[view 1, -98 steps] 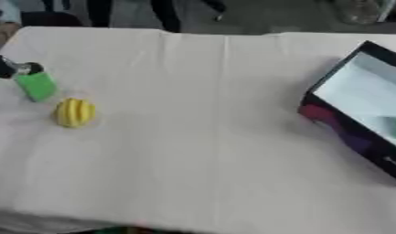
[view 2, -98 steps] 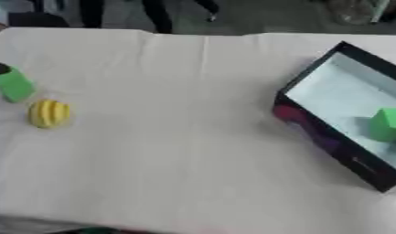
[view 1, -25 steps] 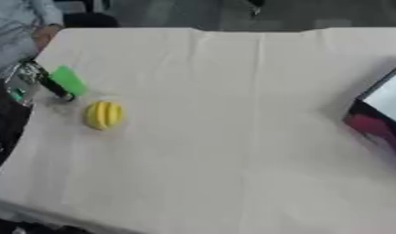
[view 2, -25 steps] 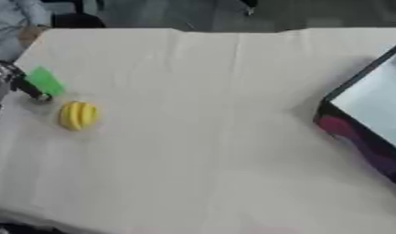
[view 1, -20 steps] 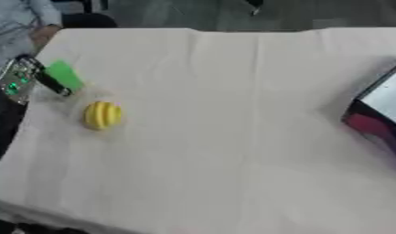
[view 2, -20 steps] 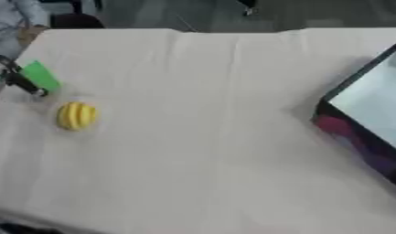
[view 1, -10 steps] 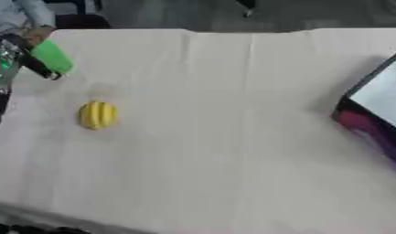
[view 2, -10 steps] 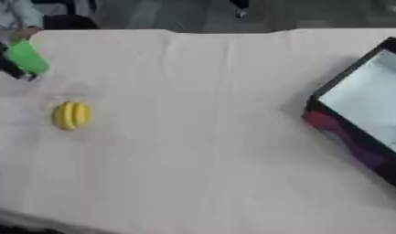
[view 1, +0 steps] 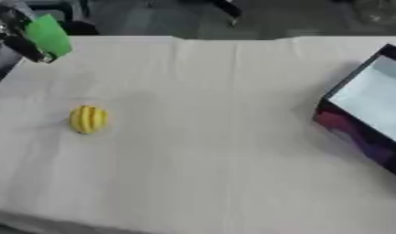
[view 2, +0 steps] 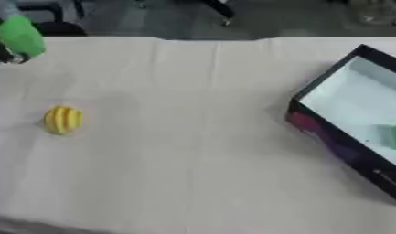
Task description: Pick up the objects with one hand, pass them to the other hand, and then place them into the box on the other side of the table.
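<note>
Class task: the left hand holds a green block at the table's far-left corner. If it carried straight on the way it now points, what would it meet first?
Probably the tabletop: the left hand, fingers round the green block, seems to point right and slightly down over the table, though depth is unclear.

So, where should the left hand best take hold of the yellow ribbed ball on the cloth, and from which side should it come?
Probably from above, fingers and thumb closing across its middle. The yellow ribbed ball is round, lies alone on the table with bare cloth all around, and could roll if pushed sideways. The left hand now holds the green block, so that must go first.
</note>
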